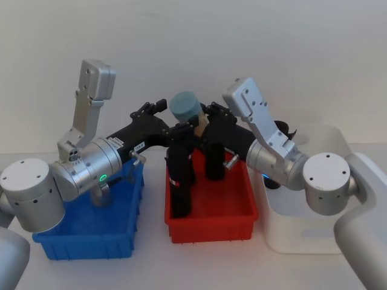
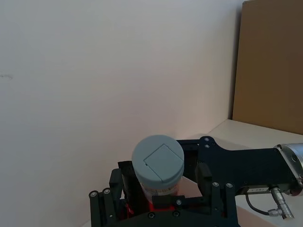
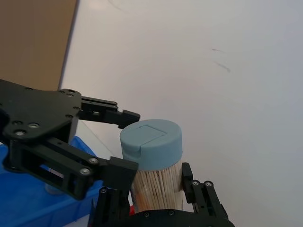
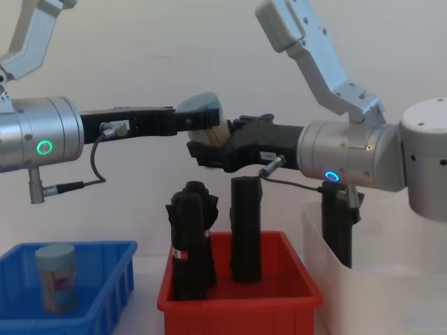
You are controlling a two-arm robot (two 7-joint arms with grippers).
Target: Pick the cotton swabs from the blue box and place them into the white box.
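Note:
A cotton swabs tub (image 1: 184,106) with a pale blue lid hangs in the air above the red bin, between both grippers. My right gripper (image 3: 154,189) is shut on its clear body (image 3: 158,182), where the tan sticks show. My left gripper (image 2: 161,182) reaches in from the other side and its fingers (image 2: 203,172) flank the tub (image 2: 157,163) with a small gap, so it is open. From the chest the tub (image 4: 202,112) is tilted. A second tub (image 4: 56,276) stands in the blue box (image 4: 105,251). The white box (image 4: 391,293) is at the right.
The red bin (image 1: 211,226) sits between the blue box (image 1: 84,241) and the white box (image 1: 326,238) and holds tall black rolled cylinders (image 4: 190,237). Another black cylinder (image 4: 337,230) stands in the white box. Both forearms meet above the bins.

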